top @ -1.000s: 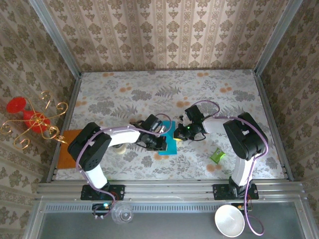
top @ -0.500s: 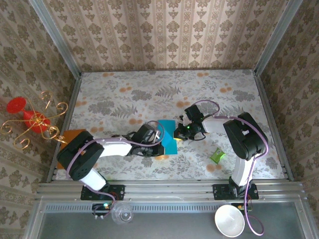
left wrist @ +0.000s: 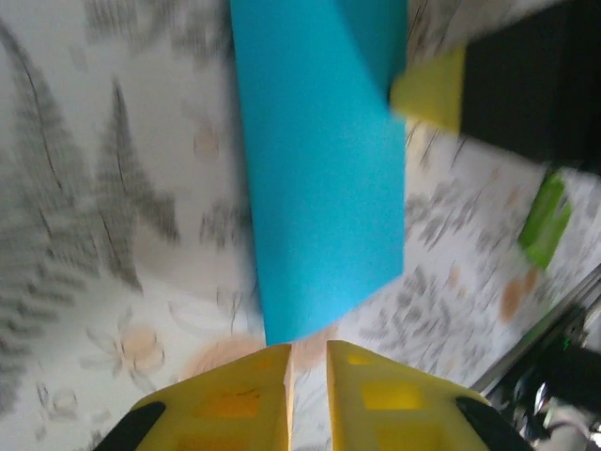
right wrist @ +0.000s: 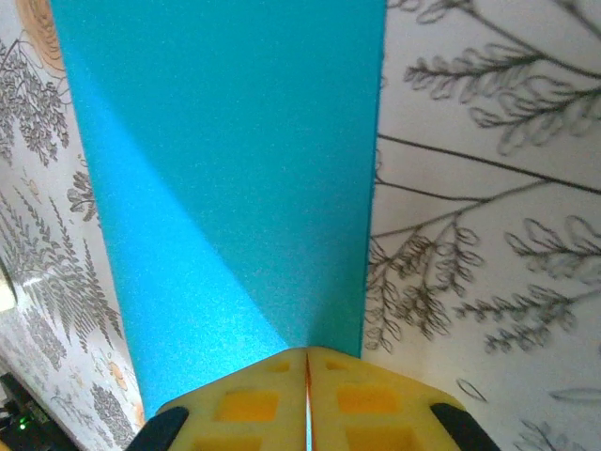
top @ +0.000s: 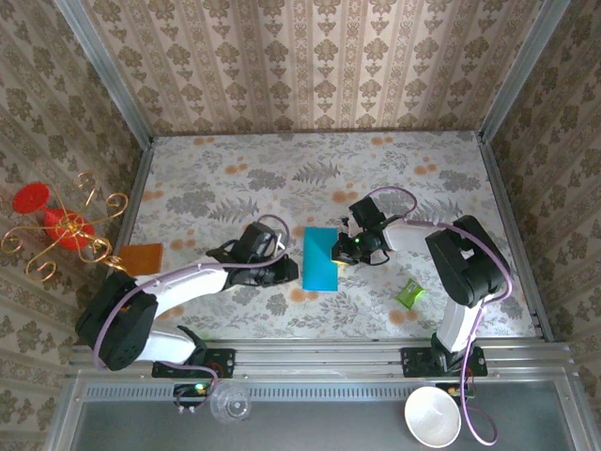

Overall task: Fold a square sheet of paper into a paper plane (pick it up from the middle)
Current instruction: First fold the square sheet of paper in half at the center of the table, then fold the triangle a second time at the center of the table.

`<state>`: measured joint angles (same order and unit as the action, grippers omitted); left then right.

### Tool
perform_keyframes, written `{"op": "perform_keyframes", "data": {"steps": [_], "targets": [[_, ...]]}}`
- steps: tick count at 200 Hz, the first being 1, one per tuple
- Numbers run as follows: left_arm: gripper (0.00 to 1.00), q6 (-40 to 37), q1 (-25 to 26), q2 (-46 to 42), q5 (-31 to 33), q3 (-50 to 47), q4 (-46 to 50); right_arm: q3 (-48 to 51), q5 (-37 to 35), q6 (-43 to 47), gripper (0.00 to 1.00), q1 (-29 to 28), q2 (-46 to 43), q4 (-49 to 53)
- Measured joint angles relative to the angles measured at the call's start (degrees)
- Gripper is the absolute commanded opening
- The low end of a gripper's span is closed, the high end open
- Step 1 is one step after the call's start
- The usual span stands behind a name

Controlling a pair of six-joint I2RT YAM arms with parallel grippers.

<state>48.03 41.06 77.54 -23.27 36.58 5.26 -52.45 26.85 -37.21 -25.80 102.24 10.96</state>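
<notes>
Left fingers (left wrist: 225,399) backed off smooth rectangular paper (left wrist: 319,169).

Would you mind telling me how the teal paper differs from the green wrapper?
The paper is teal, the wrapper bright green. The paper is a smooth oblong; the wrapper is crumpled and much smaller. The paper lies mid-table with the right gripper at its edge; the wrapper sits alone further right. Both rest on the floral table.
</notes>
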Motion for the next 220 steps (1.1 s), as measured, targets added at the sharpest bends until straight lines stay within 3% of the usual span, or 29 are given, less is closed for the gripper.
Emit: {"op": "perform_keyframes", "data": {"steps": [32,99,220], "targets": [[0.24,-0.02,-3.21,7.1,-0.37,5.88,-2.6,-0.9,-0.85,-0.46,0.21,0.0,-2.93,-0.48],[0.23,-1.27,-3.23,22.75,-5.9,15.65,-5.25,4.15,-5.14,-5.25,0.31,0.11,-10.62,-4.81],[0.17,-2.54,-5.86,29.7,-7.69,18.88,-3.87,7.82,-2.89,-8.92,0.26,-0.35,-8.85,-6.56]]}}
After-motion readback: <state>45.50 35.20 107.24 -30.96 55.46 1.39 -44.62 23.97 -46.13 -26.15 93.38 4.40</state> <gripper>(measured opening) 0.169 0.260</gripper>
